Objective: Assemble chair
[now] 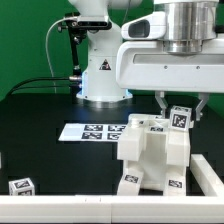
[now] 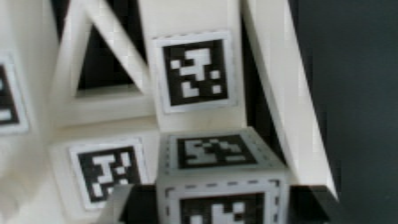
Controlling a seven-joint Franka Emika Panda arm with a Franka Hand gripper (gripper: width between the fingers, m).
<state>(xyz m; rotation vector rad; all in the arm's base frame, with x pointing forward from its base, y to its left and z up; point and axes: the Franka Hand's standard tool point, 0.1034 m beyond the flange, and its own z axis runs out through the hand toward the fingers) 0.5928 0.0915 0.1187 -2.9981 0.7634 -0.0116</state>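
Exterior view — gripper (image 1: 182, 108) clamps tagged piece (image 1: 180, 119) | at chair (image 1: 150, 152) top

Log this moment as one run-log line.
stage: chair assembly | gripper: shut on tagged post at top of chair body | loose piece: apart, exterior view's left | marker board: behind chair body

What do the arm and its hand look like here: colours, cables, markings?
The arm is glossy white with rounded casings. A grey metal cylinder sits above the hand, whose fingers are dark. The white base shows a blue light, and black cables hang beside it.
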